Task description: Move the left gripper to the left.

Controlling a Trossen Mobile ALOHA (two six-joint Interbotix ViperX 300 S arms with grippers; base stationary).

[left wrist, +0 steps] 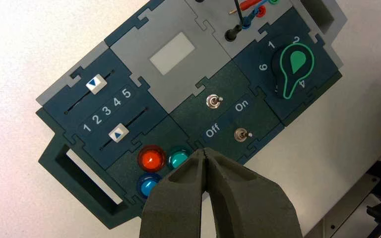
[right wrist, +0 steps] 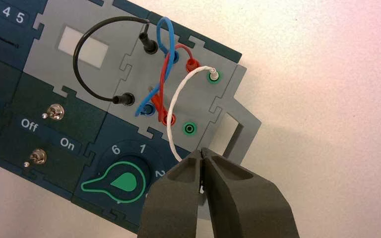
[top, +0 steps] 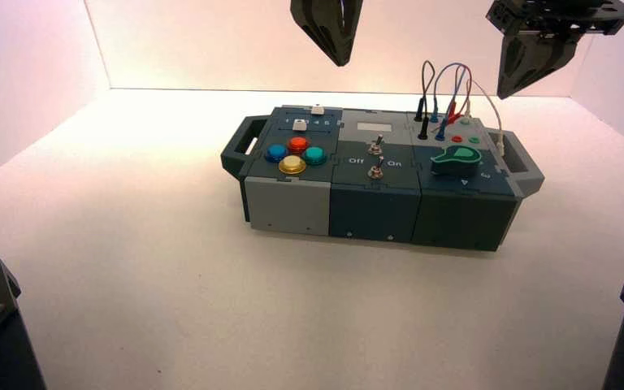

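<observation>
While hovering above the box, left pincer closed, empty, touching nothing.

One box stands on the surface. It carries four round buttons: one red, one blue, one teal and one yellow. There are two sliders, one with its white cap near the box's edge and the other with its cap closer to the buttons. Two toggle switches sit in the middle section, and one green knob on the far section. Four wires: one black, one blue, one red, one white. Two hands: one at upper centre of the high view, one at upper right.
</observation>
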